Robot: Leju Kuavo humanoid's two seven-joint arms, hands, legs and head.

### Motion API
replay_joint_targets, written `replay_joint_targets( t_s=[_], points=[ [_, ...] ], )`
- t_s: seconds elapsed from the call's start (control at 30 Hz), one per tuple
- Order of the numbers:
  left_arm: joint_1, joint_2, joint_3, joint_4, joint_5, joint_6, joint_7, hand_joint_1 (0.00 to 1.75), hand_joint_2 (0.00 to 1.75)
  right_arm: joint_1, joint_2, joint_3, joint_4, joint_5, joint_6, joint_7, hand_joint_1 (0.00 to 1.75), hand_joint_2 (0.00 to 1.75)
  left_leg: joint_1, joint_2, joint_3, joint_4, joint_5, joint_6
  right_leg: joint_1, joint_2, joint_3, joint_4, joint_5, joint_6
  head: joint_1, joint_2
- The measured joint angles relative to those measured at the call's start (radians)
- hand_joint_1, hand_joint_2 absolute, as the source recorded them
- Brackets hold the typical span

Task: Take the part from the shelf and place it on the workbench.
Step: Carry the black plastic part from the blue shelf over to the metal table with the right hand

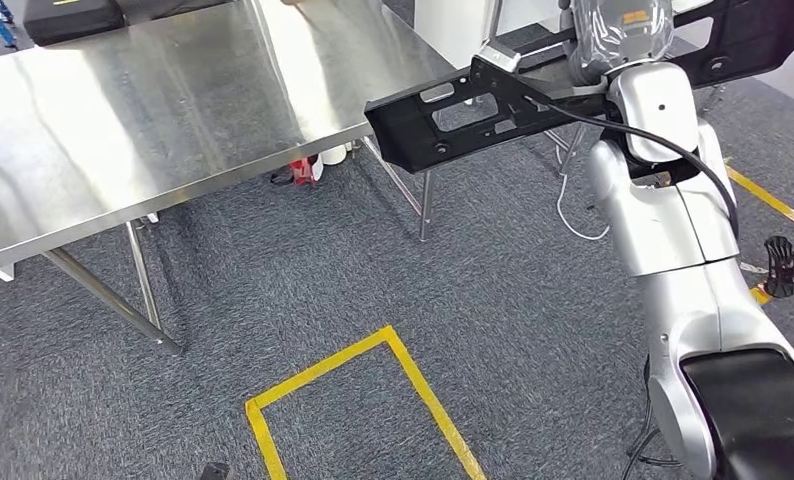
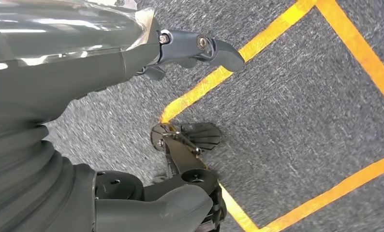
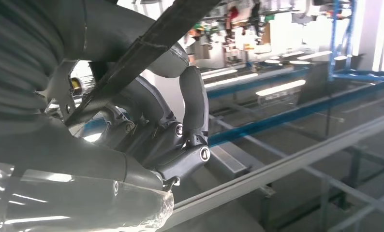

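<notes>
A long black part (image 1: 453, 115) with cut-outs is held in the air by my right hand (image 1: 618, 40), which is wrapped in clear plastic. The part's free end hangs by the near right edge of the steel workbench (image 1: 173, 110). The right wrist view has the fingers (image 3: 192, 104) of my right hand (image 3: 180, 140) curled around the black part (image 3: 146, 43). My left hand (image 2: 180, 121) hangs over the carpet with thumb (image 2: 204, 48) and fingers apart, holding nothing.
A black case (image 1: 73, 15) lies at the workbench's far left. Yellow tape (image 1: 413, 380) marks a box on the grey carpet in front of me, also under the left hand (image 2: 277, 34). A red object (image 1: 303, 172) sits beneath the table. Another yellow line (image 1: 768, 198) runs at right.
</notes>
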Motion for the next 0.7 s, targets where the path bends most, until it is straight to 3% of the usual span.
replay_joint_targets(
  t_s=[0.07,0.13,0.2,0.27,0.33,0.37,0.4,0.43,0.5,0.57,0.63,0.7],
  points=[
    [0.0,0.001,0.0,0.0,0.001,0.0,0.0,0.0,1.75,0.002,0.001,0.0,0.006,0.0,-0.001,0.0,1.75,1.75,0.0,-0.019,-0.01,0.009,-0.003,-0.015,-0.002,0.016,0.027,-0.056,0.018,-0.006,0.0,0.0],
    [0.002,0.003,0.0,0.0,0.001,0.0,0.001,0.0,1.75,0.005,0.003,0.001,0.011,0.0,-0.001,-0.001,1.75,1.75,0.002,-0.029,-0.016,0.007,0.0,-0.026,0.002,0.002,0.028,-0.056,0.02,-0.023,-0.002,0.0],
    [0.003,0.004,0.001,0.0,0.001,0.0,0.001,0.0,1.75,0.003,0.008,0.001,0.013,0.001,-0.002,-0.001,1.75,1.75,0.001,0.007,-0.027,0.029,-0.014,-0.035,-0.001,-0.012,0.029,-0.058,0.022,-0.038,-0.006,0.0],
    [0.0,0.003,0.001,0.0,0.001,0.0,0.001,0.0,1.75,-0.001,0.011,0.001,0.013,0.001,-0.002,-0.001,1.75,1.75,0.0,0.064,-0.071,0.123,-0.064,-0.043,0.002,-0.026,0.03,-0.059,0.021,-0.051,-0.011,0.0],
    [-0.002,0.003,0.0,0.0,0.001,0.0,0.001,0.0,1.75,-0.001,0.012,0.001,0.015,0.001,-0.002,-0.001,1.75,1.75,0.002,0.082,-0.135,0.25,-0.114,-0.047,0.008,-0.043,0.031,-0.059,0.018,-0.057,-0.013,0.0],
    [-0.002,0.003,0.0,0.0,0.001,0.0,0.001,0.0,1.75,-0.001,0.012,0.001,0.017,0.002,-0.002,-0.001,1.75,1.75,0.002,0.084,-0.153,0.283,-0.119,-0.046,0.011,-0.052,0.032,-0.059,0.017,-0.059,-0.013,0.0],
    [-0.001,0.002,0.0,0.0,0.001,0.0,0.001,0.0,1.75,0.0,0.013,0.001,0.018,0.002,-0.002,-0.001,1.75,1.75,0.001,0.085,-0.153,0.277,-0.106,-0.043,0.014,-0.062,0.033,-0.059,0.015,-0.061,-0.013,0.0],
    [-0.001,0.002,0.001,0.0,0.001,0.0,0.002,0.0,1.75,-0.001,0.013,0.001,0.019,0.002,-0.002,-0.001,1.75,1.75,-0.001,0.089,-0.133,0.235,-0.078,-0.036,0.017,-0.071,0.035,-0.059,0.014,-0.063,-0.013,0.0],
    [-0.003,0.003,0.001,-0.001,0.001,0.0,0.002,0.0,1.75,-0.004,0.014,0.001,0.019,0.002,-0.002,-0.001,1.75,1.75,-0.012,0.122,-0.064,0.102,-0.021,-0.016,0.025,-0.089,0.04,-0.059,0.009,-0.066,-0.013,0.0],
    [-0.006,0.005,0.001,-0.001,0.001,0.0,0.001,0.0,1.75,-0.009,0.014,0.0,0.02,0.002,-0.002,-0.001,1.75,1.75,-0.025,0.149,-0.025,0.024,-0.005,-0.002,0.032,-0.108,0.044,-0.061,0.005,-0.065,-0.012,0.0],
    [-0.007,0.005,0.001,-0.001,0.006,-0.005,-0.003,0.0,1.75,-0.011,0.016,0.001,0.021,0.003,0.001,-0.002,1.75,1.75,-0.03,0.136,-0.021,0.011,-0.007,0.002,0.037,-0.129,0.049,-0.067,0.002,-0.059,-0.012,0.0],
    [-0.007,0.002,0.001,-0.001,0.011,-0.01,-0.009,0.0,1.75,-0.012,0.02,0.001,0.021,0.006,0.008,-0.006,1.75,1.75,-0.024,0.113,-0.008,-0.009,0.003,0.01,0.037,-0.12,0.05,-0.058,-0.009,-0.054,-0.011,0.0]
  ],
)
